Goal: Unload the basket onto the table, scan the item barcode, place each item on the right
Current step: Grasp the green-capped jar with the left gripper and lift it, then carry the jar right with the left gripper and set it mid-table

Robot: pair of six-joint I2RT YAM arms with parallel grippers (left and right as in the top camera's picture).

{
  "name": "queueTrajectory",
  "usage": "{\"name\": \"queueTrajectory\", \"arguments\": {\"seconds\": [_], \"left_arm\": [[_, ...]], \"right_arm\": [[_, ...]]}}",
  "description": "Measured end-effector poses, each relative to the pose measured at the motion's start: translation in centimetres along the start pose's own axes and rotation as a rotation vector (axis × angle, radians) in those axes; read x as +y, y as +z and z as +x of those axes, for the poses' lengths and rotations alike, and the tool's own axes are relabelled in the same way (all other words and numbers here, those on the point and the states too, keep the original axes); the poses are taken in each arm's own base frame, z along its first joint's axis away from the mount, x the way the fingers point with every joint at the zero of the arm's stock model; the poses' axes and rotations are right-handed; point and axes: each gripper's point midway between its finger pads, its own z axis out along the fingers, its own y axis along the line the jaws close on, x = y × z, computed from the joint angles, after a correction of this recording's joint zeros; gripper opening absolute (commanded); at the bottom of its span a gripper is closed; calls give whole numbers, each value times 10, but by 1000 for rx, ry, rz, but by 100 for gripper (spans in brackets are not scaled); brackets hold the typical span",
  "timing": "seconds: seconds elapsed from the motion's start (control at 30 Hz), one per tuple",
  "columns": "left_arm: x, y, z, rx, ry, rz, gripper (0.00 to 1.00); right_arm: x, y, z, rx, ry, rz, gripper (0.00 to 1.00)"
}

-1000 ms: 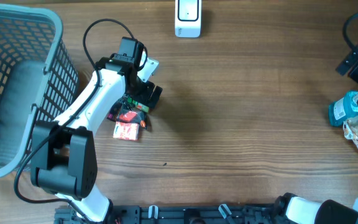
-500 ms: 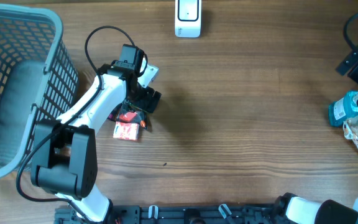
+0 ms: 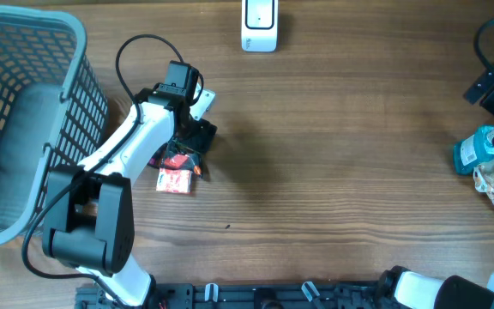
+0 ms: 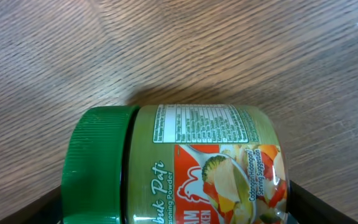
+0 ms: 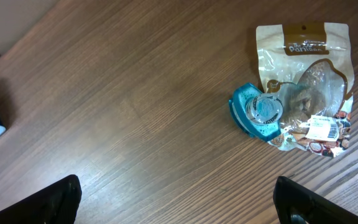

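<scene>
A seasoning-powder jar [image 4: 185, 165] with a green lid lies on its side on the wooden table, filling the left wrist view; its nutrition label faces up and no barcode shows. My left gripper [image 4: 179, 214] straddles it lengthwise, one dark finger against the lid and the other against the base. From overhead the left gripper [image 3: 194, 137] covers the jar beside the basket. The white scanner [image 3: 259, 26] stands at the far edge. My right gripper [image 5: 176, 199] hangs open over bare wood, holding nothing.
Red snack packets [image 3: 175, 178] lie just in front of the left gripper. A grey mesh basket [image 3: 77, 39] fills the left side. A teal tub [image 5: 258, 112] and a brown pouch [image 5: 309, 74] lie at the right edge near the right arm [image 3: 491, 86].
The left gripper has shifted slightly toward the basket and its fingers have drawn in around the jar. The right arm has not moved.
</scene>
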Motion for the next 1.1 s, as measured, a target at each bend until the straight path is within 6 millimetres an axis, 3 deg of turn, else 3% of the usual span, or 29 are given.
{"name": "queueTrajectory", "arguments": {"seconds": [0.23, 0.47, 0.57, 0.8, 1.1], "left_arm": [[14, -11, 0, -12, -17, -80, 82], [45, -29, 4, -3, -93, -323, 82], [40, -35, -5, -29, -66, -407, 85], [0, -43, -32, -133, 29, -454, 85], [23, -35, -27, -120, -85, -631, 84]], "right_arm": [[2, 0, -5, -22, 1, -6, 99], [7, 0, -12, -49, -1, -35, 99], [8, 0, -12, -48, -1, -41, 99], [12, 0, -12, -42, -2, -61, 99], [19, 0, -10, -29, 4, -101, 99]]}}
